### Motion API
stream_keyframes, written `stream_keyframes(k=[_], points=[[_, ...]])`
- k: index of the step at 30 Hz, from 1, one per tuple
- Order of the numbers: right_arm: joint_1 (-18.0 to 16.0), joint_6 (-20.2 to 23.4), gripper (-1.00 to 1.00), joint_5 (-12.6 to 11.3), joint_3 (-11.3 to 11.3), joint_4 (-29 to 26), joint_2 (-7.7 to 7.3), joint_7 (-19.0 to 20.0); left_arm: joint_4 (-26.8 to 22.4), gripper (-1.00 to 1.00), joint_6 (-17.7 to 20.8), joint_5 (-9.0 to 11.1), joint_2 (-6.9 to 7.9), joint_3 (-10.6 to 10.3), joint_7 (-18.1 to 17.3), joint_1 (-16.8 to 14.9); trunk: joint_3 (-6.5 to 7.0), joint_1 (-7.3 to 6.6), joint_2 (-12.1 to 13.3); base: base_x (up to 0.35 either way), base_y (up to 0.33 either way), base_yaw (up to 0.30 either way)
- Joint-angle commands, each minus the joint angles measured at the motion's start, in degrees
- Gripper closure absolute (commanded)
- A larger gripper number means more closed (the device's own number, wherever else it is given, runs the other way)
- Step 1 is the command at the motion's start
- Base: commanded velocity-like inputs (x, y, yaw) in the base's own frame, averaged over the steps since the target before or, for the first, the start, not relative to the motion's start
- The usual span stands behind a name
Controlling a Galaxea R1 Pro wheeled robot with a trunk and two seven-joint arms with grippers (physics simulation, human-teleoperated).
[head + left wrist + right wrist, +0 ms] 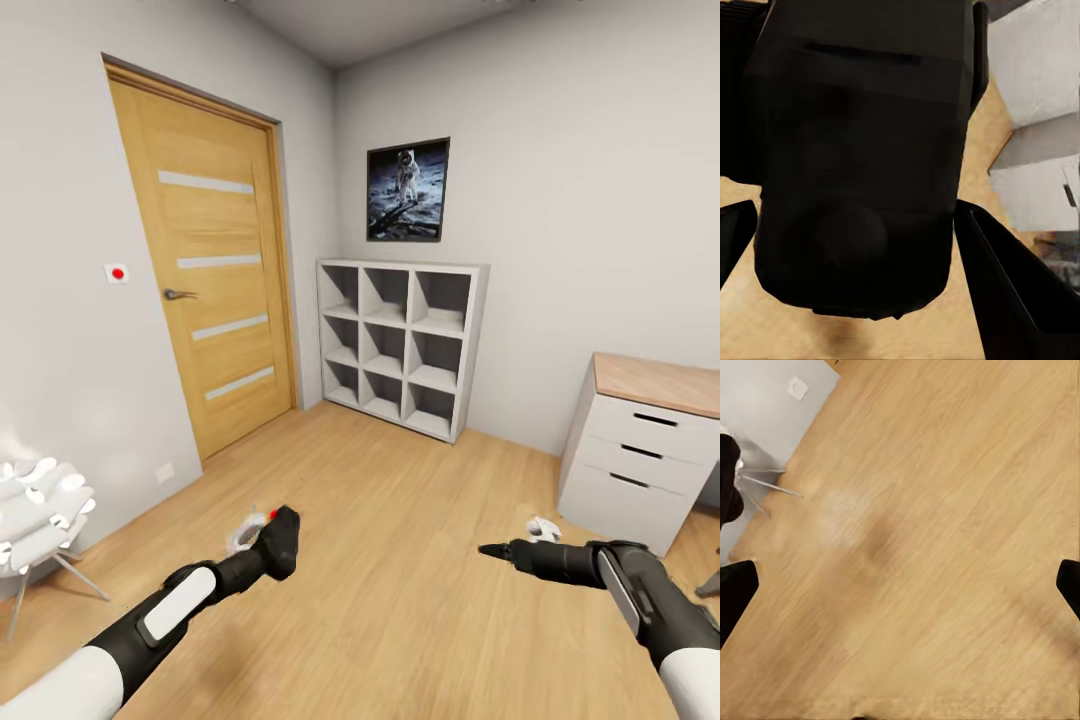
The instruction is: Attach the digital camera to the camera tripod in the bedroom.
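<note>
The left gripper's (262,535) fingers clamp the small boxy black digital camera (279,541) above the light wood bedroom floor (400,520); the right gripper's (487,549) fingers spread wide, empty.

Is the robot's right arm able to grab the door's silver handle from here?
Probably not. The right gripper hangs low over the wood floor, while the silver door handle sits far across the room, beyond the left arm.
</note>
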Motion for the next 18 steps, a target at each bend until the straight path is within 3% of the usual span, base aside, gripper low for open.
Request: stream_keyframes(k=[1,2,3,4,7,8,10,11,14,18], points=[[-0.1,0.3,-1.00,-0.1,0.0,3.8,-0.02,-0.2,4.2,1.00,0.1,0.3,0.02,-0.4,1.5,-0.1,0.14,-0.23,0.4,0.000,0.000,0.000],[-0.1,-0.4,-1.00,1.1,0.0,7.5,-0.04,-0.5,8.1,1.00,0.2,0.3,-0.08,-0.5,2.3,0.0,0.32,-0.45,0.8,0.000,0.000,0.000],[-0.1,-6.9,-1.00,7.0,0.1,20.4,0.03,-2.4,20.1,1.00,0.0,0.2,-1.15,-0.6,2.8,-0.1,0.49,-0.67,1.2,0.000,0.000,0.000],[-0.1,-11.6,-1.00,9.7,0.1,26.4,0.14,-3.8,25.0,1.00,-0.3,0.1,-2.06,-0.7,2.7,-0.1,0.67,-0.89,1.6,0.000,0.000,0.000],[-0.2,-23.7,-1.00,13.8,0.2,37.9,0.45,-8.4,32.7,1.00,-0.7,-0.4,-4.38,-0.7,2.5,-0.1,1.21,-1.55,2.8,0.000,0.000,0.000],[-0.2,-31.7,-1.00,15.3,0.2,42.0,0.70,-14.4,35.7,1.00,-2.1,-2.1,-5.72,-0.8,2.4,0.4,1.39,-1.77,3.2,0.000,0.000,0.000],[1.1,-36.2,-1.00,16.1,0.2,44.3,0.86,-20.6,37.3,1.00,-4.4,-4.9,-6.64,-0.8,2.4,2.1,1.75,-2.21,4.0,0.000,0.000,0.000],[5.6,-39.3,-1.00,16.6,0.2,45.5,2.11,-27.6,38.0,1.00,-8.4,-9.3,-7.52,-0.8,2.3,6.1,1.93,-2.43,4.4,0.000,0.000,0.000],[11.5,-42.1,-1.00,17.0,0.2,46.4,3.90,-34.9,38.7,1.00,-12.7,-13.7,-9.22,-0.9,2.3,11.2,2.47,-3.08,5.6,0.000,0.000,0.000],[13.0,-42.6,-1.00,17.1,0.2,46.6,4.51,-36.8,38.9,1.00,-13.8,-14.7,-10.47,-0.9,2.3,13.2,3.19,-3.96,7.2,0.000,0.000,0.000]])
